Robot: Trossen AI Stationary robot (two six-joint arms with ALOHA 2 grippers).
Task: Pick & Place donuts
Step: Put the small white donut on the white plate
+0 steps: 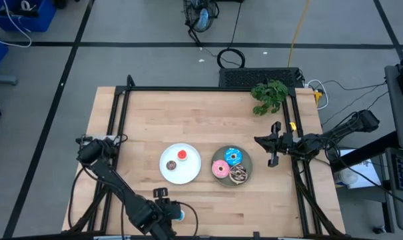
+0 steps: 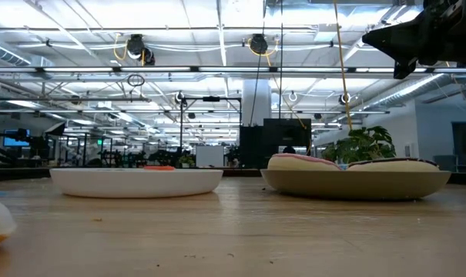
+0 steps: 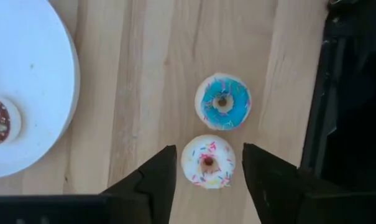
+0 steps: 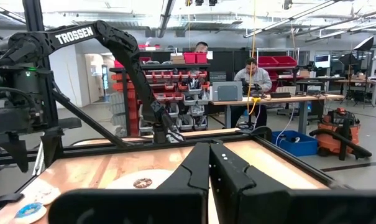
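My left gripper [image 3: 209, 173] is open near the table's near edge [image 1: 166, 211]. Its fingers are above the tiny pink-white donut [image 3: 207, 162], which lies flat on the table, and do not touch it. The tiny blue donut [image 3: 223, 102] lies just to its right. The white plate [image 1: 190, 172] holds the tiny red donut [image 1: 182, 155] and the tiny brown donut [image 1: 171, 165]. The grey plate [image 1: 248, 162] holds the larger blue [image 1: 233, 157], pink [image 1: 220, 169] and brown [image 1: 239, 175] donuts. My right gripper [image 1: 260, 141] is shut and empty, raised over the table's right side.
A green plant [image 1: 269, 95] stands at the table's far right corner. A black frame rail [image 3: 318, 118] runs close beside the two tiny donuts. People are at benches in the room beyond the table [image 4: 253, 78].
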